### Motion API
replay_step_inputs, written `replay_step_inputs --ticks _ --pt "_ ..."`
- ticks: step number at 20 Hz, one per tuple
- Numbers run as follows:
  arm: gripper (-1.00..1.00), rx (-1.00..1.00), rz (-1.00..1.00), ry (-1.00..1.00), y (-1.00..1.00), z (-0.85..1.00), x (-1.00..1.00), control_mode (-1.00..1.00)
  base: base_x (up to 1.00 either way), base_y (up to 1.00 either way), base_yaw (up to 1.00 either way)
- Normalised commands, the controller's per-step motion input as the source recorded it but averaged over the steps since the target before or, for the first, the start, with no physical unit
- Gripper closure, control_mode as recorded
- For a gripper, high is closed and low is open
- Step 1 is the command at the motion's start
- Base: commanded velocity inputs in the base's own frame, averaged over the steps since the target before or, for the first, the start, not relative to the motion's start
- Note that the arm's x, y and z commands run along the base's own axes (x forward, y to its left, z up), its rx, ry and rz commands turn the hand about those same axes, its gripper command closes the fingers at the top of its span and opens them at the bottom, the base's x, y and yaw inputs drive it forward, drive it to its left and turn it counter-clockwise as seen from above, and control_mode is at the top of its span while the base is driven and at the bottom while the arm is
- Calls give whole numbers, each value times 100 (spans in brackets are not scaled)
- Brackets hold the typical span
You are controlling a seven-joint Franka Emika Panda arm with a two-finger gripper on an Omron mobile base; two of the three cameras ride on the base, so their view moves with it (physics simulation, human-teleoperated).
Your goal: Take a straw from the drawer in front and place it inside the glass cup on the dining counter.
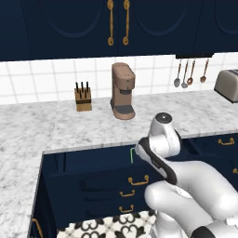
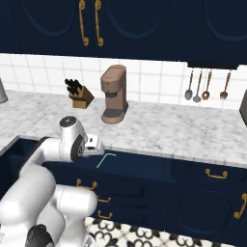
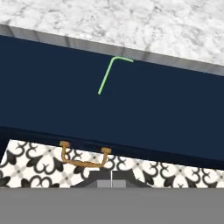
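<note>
Below our end effector [image 3: 111, 183] the straw [image 3: 107, 77] lies flat in the open drawer [image 3: 166, 113], long axis slanting away, bent end farthest; fingers together.

Arm folded low — end effector [image 3: 111, 181] pointing down, fingertips together.

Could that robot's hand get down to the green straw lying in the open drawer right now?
Probably yes: the straw lies alone on the bare floor of the open drawer, with nothing over it.
</note>
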Motion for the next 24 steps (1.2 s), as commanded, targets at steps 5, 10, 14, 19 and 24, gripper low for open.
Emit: replay_step_inputs --ticks 5,10,14,19,24 --pt "100 0 0 3 -8 -55 19 -100 0 0 0" --pt "100 0 0 0 -9 -57 10 -100 0 0 0" --pt "100 3 -1 0 -25 -63 1 -100 0 0 0" --pt "100 3 -2 0 -26 -56 5 -100 0 0 0" --pt "100 1 -1 -1 -14 -50 4 -100 0 0 0"
